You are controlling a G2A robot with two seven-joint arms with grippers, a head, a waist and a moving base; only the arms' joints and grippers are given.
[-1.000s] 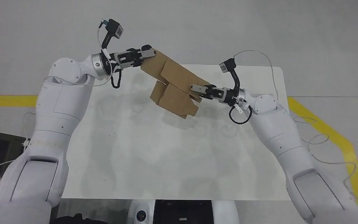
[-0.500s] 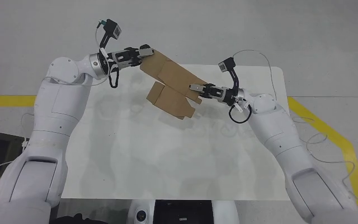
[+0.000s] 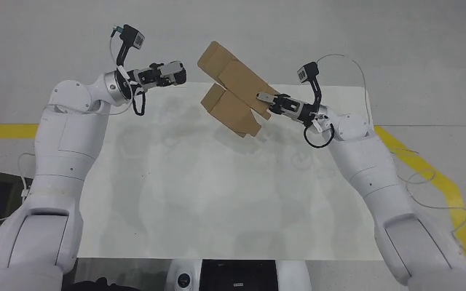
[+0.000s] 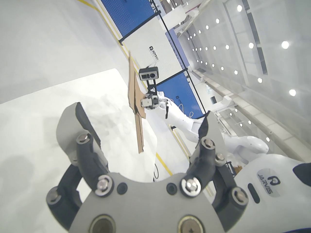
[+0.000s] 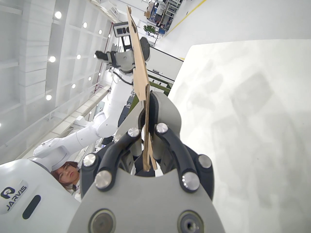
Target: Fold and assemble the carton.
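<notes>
Short white lettering beside a small logo is printed on the blue wall panels (image 4: pixel 136 3), and the same in dark on the white panel (image 4: pixel 155 52); a logo and a word mark a white arm cover (image 4: pixel 267 180)

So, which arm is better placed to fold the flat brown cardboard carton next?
Probably left: the left gripper is open and empty near the flat brown cardboard carton, free to push a flap. The right gripper is shut on it.

Carton: flat brown cardboard carton (image 3: pixel 233 73), plain.
Table: white table (image 3: pixel 218 204), faint grey smudges.
Floor: pale grey floor (image 3: pixel 73 36), yellow stripe (image 3: pixel 22 131).
Hands: left hand (image 3: pixel 182 70) and right hand (image 3: pixel 262 97), grey and black.
</notes>
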